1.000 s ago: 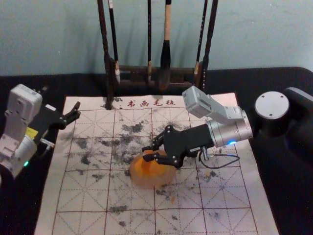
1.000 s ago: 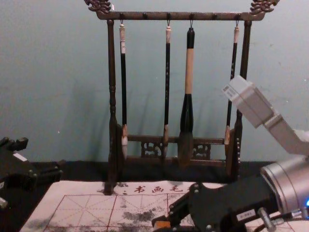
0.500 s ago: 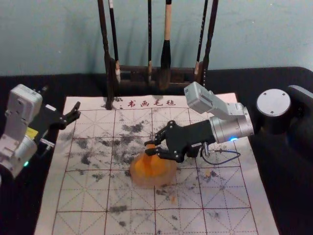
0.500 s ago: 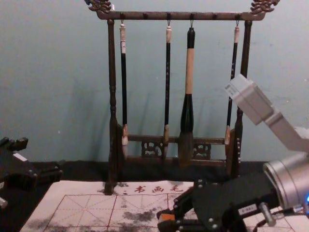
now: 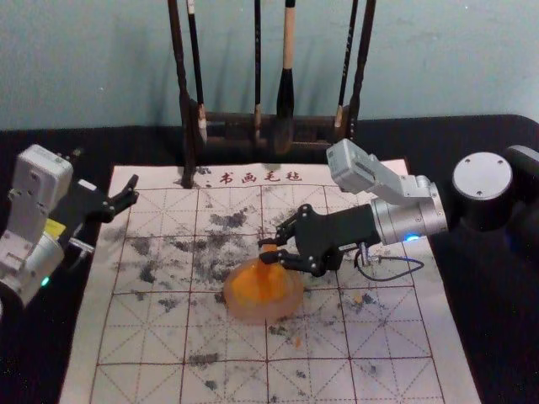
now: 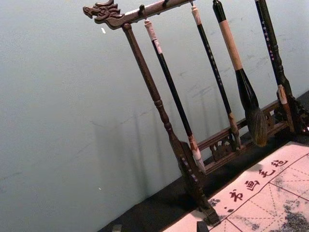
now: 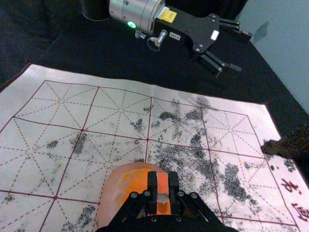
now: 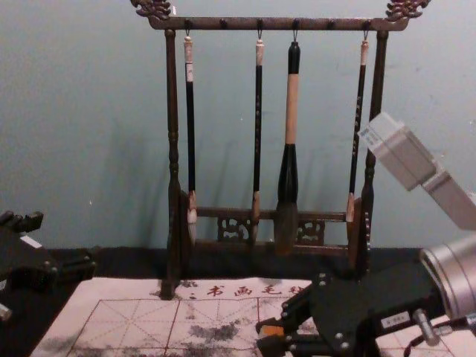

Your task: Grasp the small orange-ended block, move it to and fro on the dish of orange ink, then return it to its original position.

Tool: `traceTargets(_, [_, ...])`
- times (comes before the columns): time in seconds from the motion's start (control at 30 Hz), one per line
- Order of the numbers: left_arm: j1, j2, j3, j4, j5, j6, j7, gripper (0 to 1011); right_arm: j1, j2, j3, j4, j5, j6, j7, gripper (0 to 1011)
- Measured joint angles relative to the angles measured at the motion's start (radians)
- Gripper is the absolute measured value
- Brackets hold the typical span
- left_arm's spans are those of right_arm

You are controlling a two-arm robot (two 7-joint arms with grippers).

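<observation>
My right gripper (image 5: 266, 252) is over the back right part of the orange ink dish (image 5: 232, 305), shut on the small block (image 5: 270, 248). In the right wrist view the block (image 7: 162, 184) is pinched between the fingertips of the gripper (image 7: 162, 180), and the dish (image 7: 107, 205) lies beneath. The block's orange face (image 8: 274, 330) also shows in the chest view. Whether its lower end touches the ink, I cannot tell. My left gripper (image 5: 132, 190) is parked, open and empty, off the mat's back left edge; its tips frame a gap in the left wrist view, gripper (image 6: 159, 227).
The felt mat (image 5: 143, 337) with a red grid and black ink smudges lies under the dish. Behind it stands a dark wooden rack (image 8: 173, 156) with several hanging brushes, including a thick one (image 8: 291, 111). A black cloth (image 5: 497, 337) surrounds the mat.
Holding the block, my right gripper has shifted to the right and slightly back over the dish. The left arm and the dish have stayed put.
</observation>
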Motion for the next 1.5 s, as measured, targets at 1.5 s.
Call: traceTargets(1.5, [0.000,0.000,0.000,0.000,0.000,0.000,0.000,1001,-0.029,0.035,-0.034,-0.099,0.012,-0.004,0.028,136])
